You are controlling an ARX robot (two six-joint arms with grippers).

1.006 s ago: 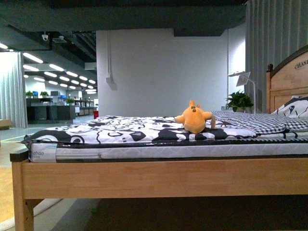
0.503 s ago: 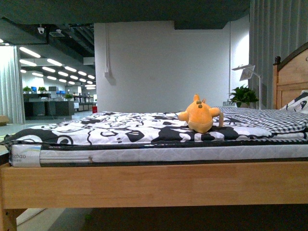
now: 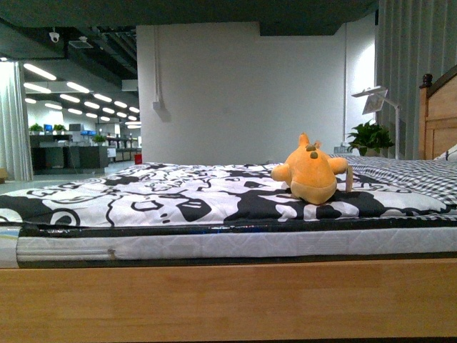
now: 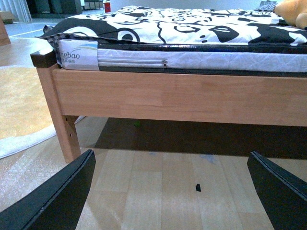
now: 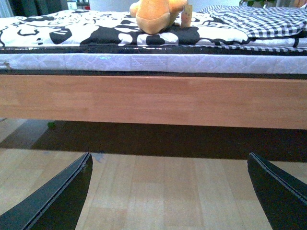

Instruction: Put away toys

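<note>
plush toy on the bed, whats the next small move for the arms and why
Probably lift the right gripper above the mattress, then towards the plush toy. Its jaws stand open but low, facing the wooden bed rail, while the toy lies up on top. In the front view the toy is right of centre, so the right arm seems better placed.

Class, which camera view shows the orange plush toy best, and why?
Front view: the whole plush toy shows, lying on the bed. The right wrist view crops its top; the left wrist view catches only an orange edge.
</note>
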